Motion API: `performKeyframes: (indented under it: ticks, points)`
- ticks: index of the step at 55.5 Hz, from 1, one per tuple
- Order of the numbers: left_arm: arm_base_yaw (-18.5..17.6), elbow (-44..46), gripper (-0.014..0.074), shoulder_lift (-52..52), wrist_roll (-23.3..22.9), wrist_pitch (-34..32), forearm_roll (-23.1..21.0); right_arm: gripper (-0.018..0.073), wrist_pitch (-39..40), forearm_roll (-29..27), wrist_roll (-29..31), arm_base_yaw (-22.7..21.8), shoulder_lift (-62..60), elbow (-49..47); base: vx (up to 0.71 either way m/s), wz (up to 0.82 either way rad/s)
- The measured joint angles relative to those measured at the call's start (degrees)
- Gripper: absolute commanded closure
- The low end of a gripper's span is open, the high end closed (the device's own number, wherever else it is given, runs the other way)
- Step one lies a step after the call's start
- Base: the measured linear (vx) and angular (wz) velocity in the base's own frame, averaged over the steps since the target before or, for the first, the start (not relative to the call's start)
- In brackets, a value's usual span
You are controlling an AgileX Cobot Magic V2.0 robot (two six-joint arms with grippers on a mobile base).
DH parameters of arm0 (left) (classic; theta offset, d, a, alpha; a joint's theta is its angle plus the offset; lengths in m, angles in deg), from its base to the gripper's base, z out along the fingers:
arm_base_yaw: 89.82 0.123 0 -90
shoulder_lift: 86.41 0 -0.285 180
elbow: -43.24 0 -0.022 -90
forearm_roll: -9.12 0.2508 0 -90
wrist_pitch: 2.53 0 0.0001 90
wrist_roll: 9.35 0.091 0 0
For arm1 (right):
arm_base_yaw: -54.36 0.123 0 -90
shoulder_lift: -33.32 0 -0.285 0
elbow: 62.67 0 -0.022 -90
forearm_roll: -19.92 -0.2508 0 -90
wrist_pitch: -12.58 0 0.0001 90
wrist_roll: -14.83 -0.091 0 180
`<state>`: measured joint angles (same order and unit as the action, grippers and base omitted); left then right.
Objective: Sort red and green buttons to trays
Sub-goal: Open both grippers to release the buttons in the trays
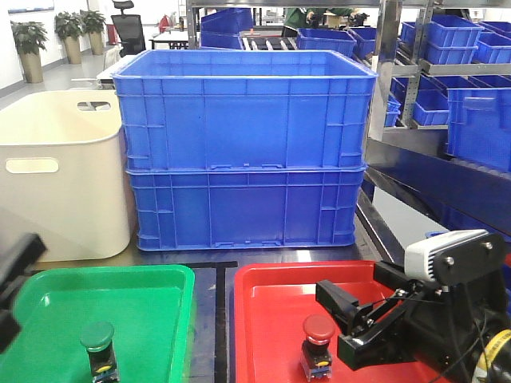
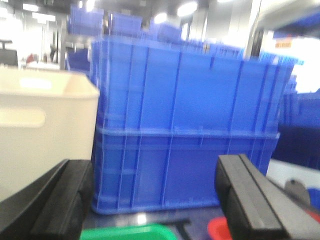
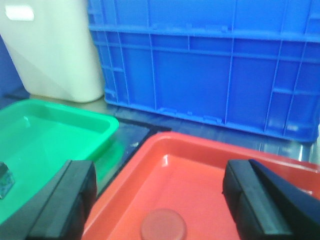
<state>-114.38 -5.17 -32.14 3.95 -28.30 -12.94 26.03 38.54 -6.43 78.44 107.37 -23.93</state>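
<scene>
A green button [image 1: 97, 341] stands in the green tray [image 1: 152, 303] at the lower left. A red button [image 1: 318, 338] stands in the red tray [image 1: 271, 319] at the lower right. My right gripper [image 1: 342, 323] is open and empty, just right of the red button and low over the red tray. In the right wrist view the gripper [image 3: 157, 200] is wide open, with the red button's cap [image 3: 163, 225] below and between the fingers. My left gripper [image 1: 9, 295] shows only at the left edge. In its wrist view the left gripper [image 2: 155, 200] is open and empty, facing the crates.
Two stacked blue crates [image 1: 243, 152] stand close behind both trays. A cream bin [image 1: 60, 171] stands at the back left. Shelves with more blue bins [image 1: 471, 96] run along the right. A dark strip of table [image 1: 214, 319] separates the trays.
</scene>
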Motion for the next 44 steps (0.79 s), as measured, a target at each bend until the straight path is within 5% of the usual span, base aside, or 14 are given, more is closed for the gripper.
performKeyframes:
  ticks: [44]
  points:
    - [0.0,-0.03,0.0063,-2.4,0.72,2.17,-0.04,-0.0011,-0.79,0.0,0.0,0.0,0.0,0.0,0.0,0.0]
